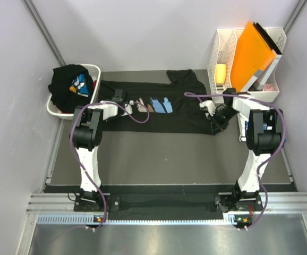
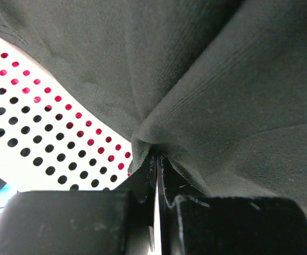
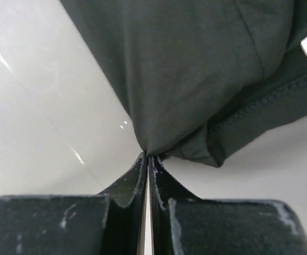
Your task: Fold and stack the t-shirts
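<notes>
Fingers (image 3: 126, 187) on both arms are pressed together on cloth. The left gripper (image 2: 156, 159) pinches the black t-shirt (image 1: 164, 119) beside the white basket (image 1: 95, 68), and the right gripper (image 3: 146, 155) pinches its opposite end. Both arms reach forward, elbows raised, over the grey table (image 1: 169, 154) — pale walls around.

We are looking at a white laundry basket (image 1: 55, 109) sitting at the far left corner of the dark grey table (image 1: 164, 159), close by the left wall (image 1: 10, 106). In the left wrist view we are seeing the basket's perforated side (image 2: 31, 143) up close, with red showing through some of its holes. At the far right, a white desk organizer (image 1: 222, 45) is standing upright, holding a tilted orange folder (image 1: 252, 53) and, in the compartment beside it, a yellow block (image 1: 221, 73). A metal rail (image 1: 169, 204) is running along the near edge.
</notes>
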Robot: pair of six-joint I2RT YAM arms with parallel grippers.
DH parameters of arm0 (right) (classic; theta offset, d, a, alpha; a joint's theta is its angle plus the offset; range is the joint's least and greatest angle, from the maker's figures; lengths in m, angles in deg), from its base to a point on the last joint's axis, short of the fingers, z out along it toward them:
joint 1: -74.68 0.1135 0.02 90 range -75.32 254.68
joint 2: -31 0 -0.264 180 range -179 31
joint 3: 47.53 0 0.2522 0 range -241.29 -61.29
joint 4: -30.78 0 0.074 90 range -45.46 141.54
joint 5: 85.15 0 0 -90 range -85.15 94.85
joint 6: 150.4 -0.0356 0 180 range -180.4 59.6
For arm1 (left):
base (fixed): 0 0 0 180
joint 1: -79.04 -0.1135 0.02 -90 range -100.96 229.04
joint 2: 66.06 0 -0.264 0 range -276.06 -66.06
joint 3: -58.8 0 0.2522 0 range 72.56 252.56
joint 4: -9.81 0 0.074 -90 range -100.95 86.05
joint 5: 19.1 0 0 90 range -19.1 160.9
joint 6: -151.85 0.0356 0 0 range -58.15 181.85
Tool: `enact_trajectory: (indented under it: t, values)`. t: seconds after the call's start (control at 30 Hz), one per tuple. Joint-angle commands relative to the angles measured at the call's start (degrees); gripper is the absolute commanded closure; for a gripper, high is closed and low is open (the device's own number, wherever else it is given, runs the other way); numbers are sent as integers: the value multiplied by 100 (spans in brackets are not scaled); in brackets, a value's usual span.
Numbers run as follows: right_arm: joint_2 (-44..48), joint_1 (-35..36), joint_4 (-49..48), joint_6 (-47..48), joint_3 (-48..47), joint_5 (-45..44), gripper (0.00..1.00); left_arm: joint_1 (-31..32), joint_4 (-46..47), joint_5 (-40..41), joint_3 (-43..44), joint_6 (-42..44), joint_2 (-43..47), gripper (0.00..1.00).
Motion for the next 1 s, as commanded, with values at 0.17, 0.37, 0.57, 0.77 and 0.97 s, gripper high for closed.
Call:
enact_trajectory:
  t: [0.17, 0.37, 0.57, 0.77, 0.97]
  values:
    - [436, -72, -914, -62, 318, -694, 100, -101, -134, 277, 1, 125, -275, 100]
    - [428, -72, -1100, -45, 336, -932, 100, -101, -126, 251, -87, 134, -239, 100]
    - [410, -72, -942, 122, 371, -1019, 67, -109, -178, 242, -122, 63, -222, 100]
    - [594, -90, -871, 272, 459, -1125, 48, -109, -188, 312, -236, -42, -90, 65]
    - [911, -99, -599, 421, 389, -1046, 47, -109, -170, 453, -271, -174, 244, 35]
